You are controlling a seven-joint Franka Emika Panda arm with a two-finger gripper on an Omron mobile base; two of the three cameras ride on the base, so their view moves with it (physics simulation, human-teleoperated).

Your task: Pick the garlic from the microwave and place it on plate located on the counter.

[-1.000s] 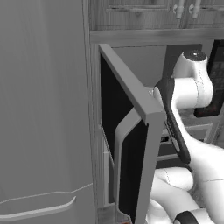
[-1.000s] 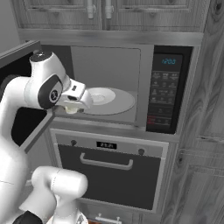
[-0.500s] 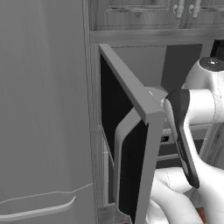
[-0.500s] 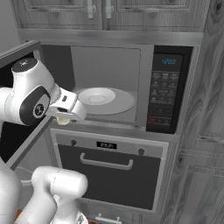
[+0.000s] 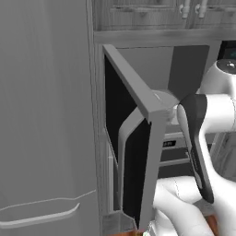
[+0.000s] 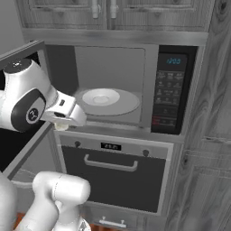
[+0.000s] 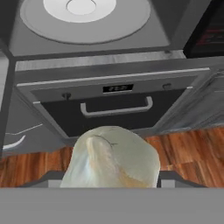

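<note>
Hand view showed the pale, papery white garlic bulb [image 7: 111, 157] pinched in the claw [image 7: 111, 177], outside the boxy grey microwave [image 6: 135, 85] and above the oven drawer [image 7: 113, 107]. Doing this step well probably meant keeping the pinch firm while swinging clear of the open door [image 5: 133, 152].

Flat, even rendered light, moderately dim and grey in both base views. The microwave [image 6: 113, 85] cavity's left wall lies in shadow. The garlic [image 7: 110, 158] looms large and soft-edged at lower centre of the hand view.
</note>
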